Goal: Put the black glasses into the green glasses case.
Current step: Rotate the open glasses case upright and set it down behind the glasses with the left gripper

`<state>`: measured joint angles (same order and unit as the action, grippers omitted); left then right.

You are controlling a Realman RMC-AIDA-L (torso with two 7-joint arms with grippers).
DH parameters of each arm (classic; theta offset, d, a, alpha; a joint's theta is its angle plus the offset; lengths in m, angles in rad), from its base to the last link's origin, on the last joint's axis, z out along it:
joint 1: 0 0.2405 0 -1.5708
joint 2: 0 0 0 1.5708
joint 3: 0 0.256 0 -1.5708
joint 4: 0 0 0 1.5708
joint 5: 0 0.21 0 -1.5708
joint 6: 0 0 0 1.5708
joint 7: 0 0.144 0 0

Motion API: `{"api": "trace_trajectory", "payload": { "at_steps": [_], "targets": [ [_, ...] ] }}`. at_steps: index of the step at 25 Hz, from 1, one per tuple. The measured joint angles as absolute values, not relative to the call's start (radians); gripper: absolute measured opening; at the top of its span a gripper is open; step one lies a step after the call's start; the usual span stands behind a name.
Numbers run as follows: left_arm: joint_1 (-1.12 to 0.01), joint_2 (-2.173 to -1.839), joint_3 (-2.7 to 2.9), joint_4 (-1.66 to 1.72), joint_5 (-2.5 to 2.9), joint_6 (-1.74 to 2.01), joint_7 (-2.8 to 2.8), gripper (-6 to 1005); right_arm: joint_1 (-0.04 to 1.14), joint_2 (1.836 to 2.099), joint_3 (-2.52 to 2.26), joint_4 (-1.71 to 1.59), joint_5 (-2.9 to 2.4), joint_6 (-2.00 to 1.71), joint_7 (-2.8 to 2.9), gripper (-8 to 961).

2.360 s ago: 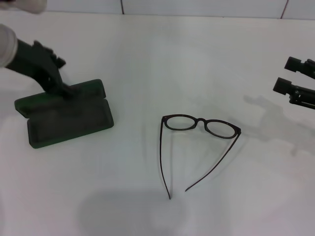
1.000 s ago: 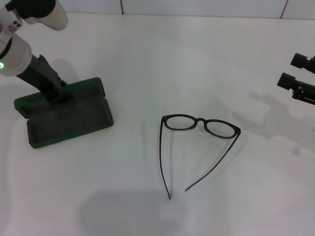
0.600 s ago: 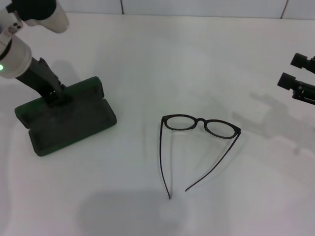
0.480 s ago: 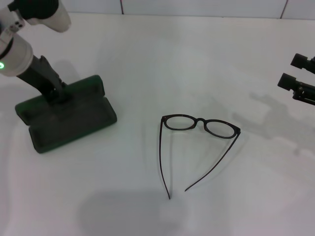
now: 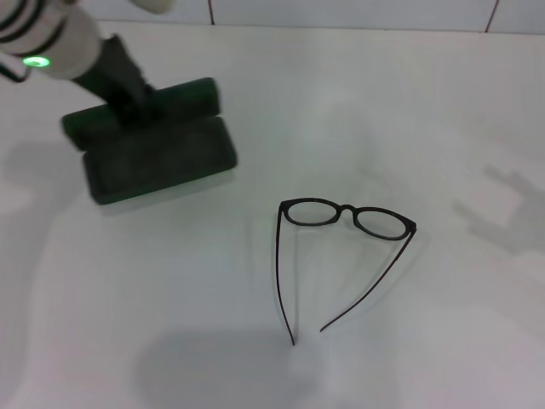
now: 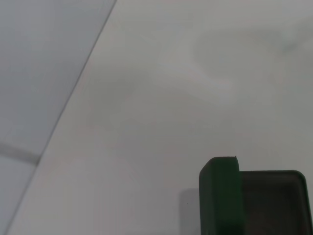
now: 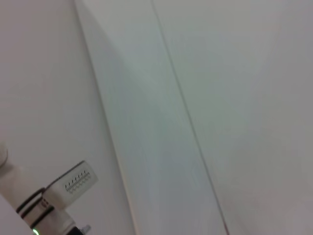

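The left gripper (image 5: 134, 109) grips the open green glasses case (image 5: 157, 145) near the desk's far-left corner; the black glasses (image 5: 345, 260) remain unloaded mid-desk.

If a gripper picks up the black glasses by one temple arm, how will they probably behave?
The black glasses look thin-framed, so probably light and somewhat fragile. Their long slender temple arms lie unfolded on the table, so held by one, the frame would likely swing or flex. They should not roll.

A: What is seen besides the work itself?
B: A white table (image 5: 358, 111) is spread across the whole frame; a pale tiled wall (image 5: 341, 12) is seen along the top edge.
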<state>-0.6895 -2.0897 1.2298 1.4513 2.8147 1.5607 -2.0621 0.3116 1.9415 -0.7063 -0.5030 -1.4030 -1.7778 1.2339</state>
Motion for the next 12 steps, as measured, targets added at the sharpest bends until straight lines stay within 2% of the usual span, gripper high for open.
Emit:
{"api": "trace_trajectory", "payload": {
  "at_steps": [6, 12],
  "targets": [
    [-0.767, -2.091, 1.385, 1.412, 2.763, 1.493, -2.100, 240, 0.241, 1.943, -0.628, -0.497, -1.404, -1.852, 1.214, 844],
    [-0.893, -2.092, 1.434, 1.243, 2.701, 1.393, -2.110, 250, 0.206, 1.950, -0.624, -0.470, -1.405, -1.868, 1.189, 842]
  ]
}}
